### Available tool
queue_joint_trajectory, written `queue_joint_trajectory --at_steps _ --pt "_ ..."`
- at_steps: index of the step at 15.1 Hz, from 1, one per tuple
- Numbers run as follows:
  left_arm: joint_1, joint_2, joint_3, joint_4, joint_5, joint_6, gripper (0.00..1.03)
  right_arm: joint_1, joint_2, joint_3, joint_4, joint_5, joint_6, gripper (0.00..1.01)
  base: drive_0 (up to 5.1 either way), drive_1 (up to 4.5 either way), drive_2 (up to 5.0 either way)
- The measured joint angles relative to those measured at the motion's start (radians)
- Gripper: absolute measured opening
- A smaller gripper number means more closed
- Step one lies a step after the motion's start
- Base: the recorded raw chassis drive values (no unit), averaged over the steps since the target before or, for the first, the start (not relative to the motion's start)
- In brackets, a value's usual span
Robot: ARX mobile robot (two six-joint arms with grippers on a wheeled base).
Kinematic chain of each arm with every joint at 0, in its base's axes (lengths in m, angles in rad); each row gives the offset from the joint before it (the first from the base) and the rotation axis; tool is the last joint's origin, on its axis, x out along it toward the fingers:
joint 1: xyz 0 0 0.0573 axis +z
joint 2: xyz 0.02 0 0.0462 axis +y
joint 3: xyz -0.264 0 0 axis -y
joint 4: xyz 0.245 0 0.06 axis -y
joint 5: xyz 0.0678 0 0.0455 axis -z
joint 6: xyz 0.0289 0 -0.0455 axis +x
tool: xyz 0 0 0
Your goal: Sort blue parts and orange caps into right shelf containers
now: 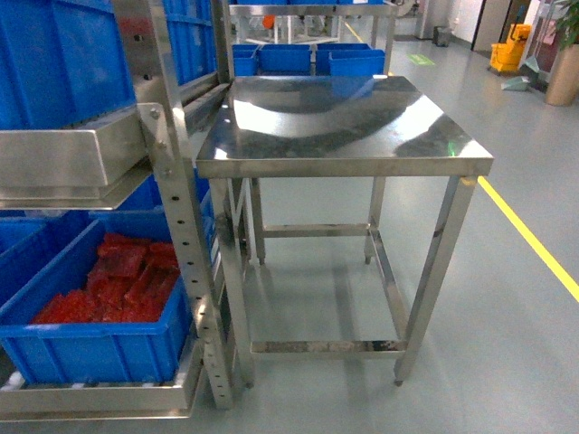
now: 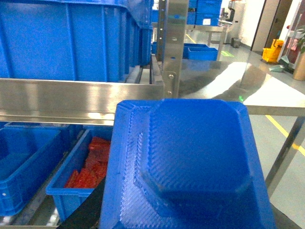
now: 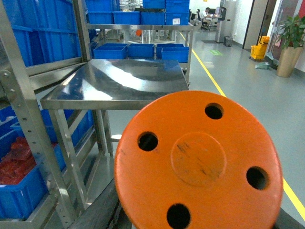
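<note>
- Carrying seems to be the step in hand: a blue part, a moulded tray-like piece, fills the left wrist view, and a round orange cap with four holes fills the right wrist view.
- Neither hand shows in any view, but each is a little under half open; I cannot tell how firmly it grips; each piece only appears to be held close under its camera.
- A loose grip could let a piece slip to the floor while the base moves.
- Each piece blocks most of its wrist view, so an arm could clip the shelf post or the tabletop edge unseen.
- The low crate on the shelf already holds red-orange pieces; dropping the blue part there would spoil the sort.
</note>
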Motion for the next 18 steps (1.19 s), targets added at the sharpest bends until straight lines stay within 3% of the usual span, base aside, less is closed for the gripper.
queue_joint_trajectory --at_steps 18 --pt "0.000 0.000 0.000 -0.001 0.002 0.000 0.42 0.000 0.000 0.000 -0.005 0.000 0.000 0.45 -5.0 2.38 2.4"
